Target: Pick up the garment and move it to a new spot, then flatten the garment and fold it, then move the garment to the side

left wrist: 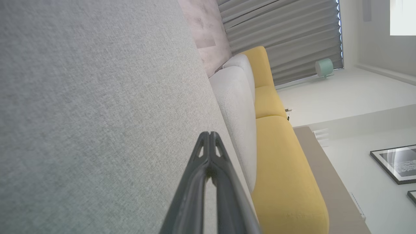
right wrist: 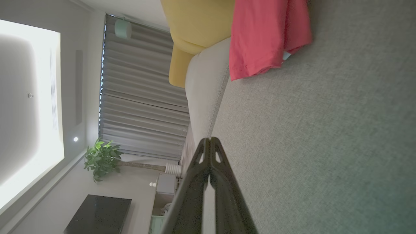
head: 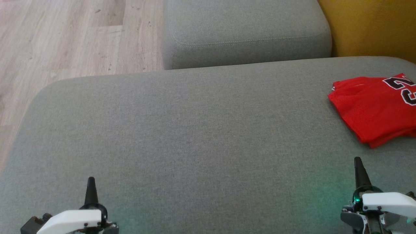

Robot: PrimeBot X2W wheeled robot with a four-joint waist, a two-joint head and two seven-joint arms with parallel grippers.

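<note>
- Wooden floor (head: 65, 39): showed in pale planks beyond the far left corner of the grey seat cushion (head: 195, 130).
- Left gripper (head: 91, 180): stood over the near left part of the grey seat cushion, pointing toward its far edge. Two dark fingers pressed together, pinching nothing. In the left wrist view (left wrist: 209, 135), met at the tips over bare grey fabric.
- Smaller grey cushion (head: 243, 29): sat against the far edge of the grey seat cushion, about at its middle.
- Right gripper (head: 357, 161): stood over the near right part of the grey seat cushion, pointing toward its far edge. Fingers pressed together and empty. Stopped short of the garment, with a strip of bare fabric between.
- Red garment (head: 370, 104): lay folded on the far right part of the grey seat cushion, cut off by the right edge of the head view. Bore black-and-white numerals on top. Touched neither gripper. In the right wrist view (right wrist: 260, 35), lay beyond the closed fingertips (right wrist: 209, 140), its hemmed edge toward the cushion's border.
- Yellow cushion (head: 367, 26): rose behind the far right corner of the grey seat cushion.
</note>
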